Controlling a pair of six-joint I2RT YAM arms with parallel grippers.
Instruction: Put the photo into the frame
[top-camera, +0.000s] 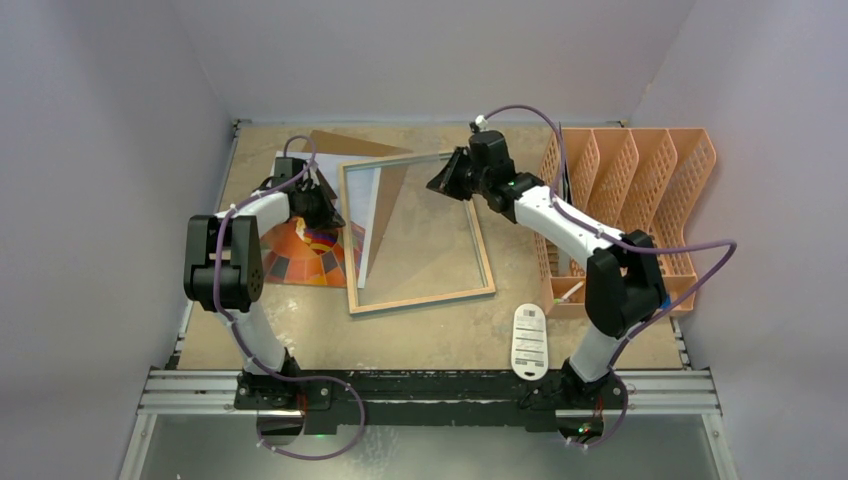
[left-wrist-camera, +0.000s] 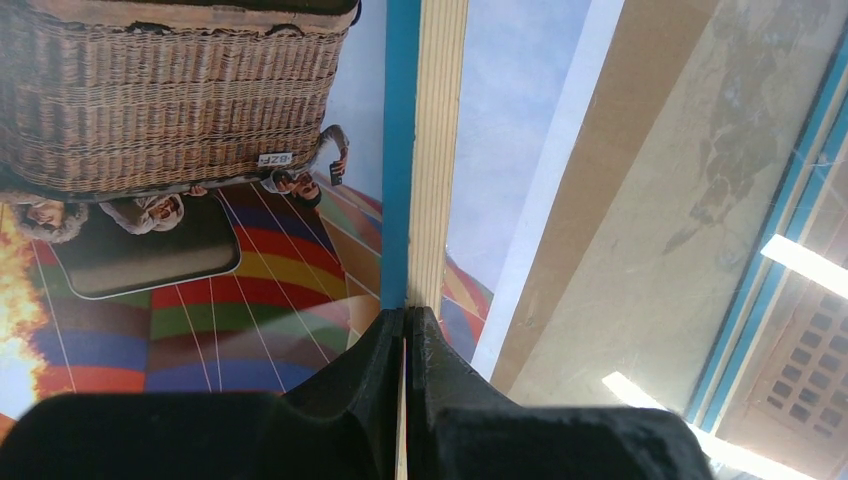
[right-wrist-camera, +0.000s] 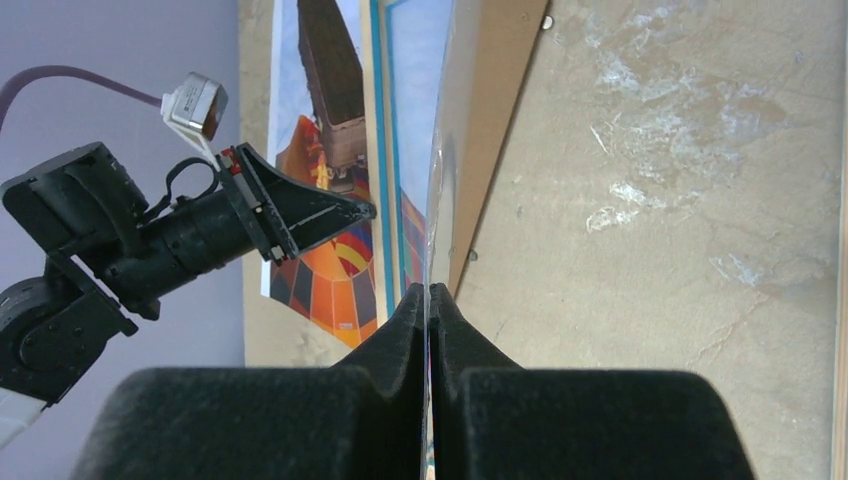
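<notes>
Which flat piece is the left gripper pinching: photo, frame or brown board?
The frame: the left gripper is shut on its blue-and-wood border. The photo and brown board lie outside its grip.

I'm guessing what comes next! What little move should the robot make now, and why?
Probably lift the left pincer a little. It is shut on the left border of the frame, and the photo lies partly under that side, so that would free it. The right pincer pinches a thin clear edge, seemingly the glass pane.
</notes>
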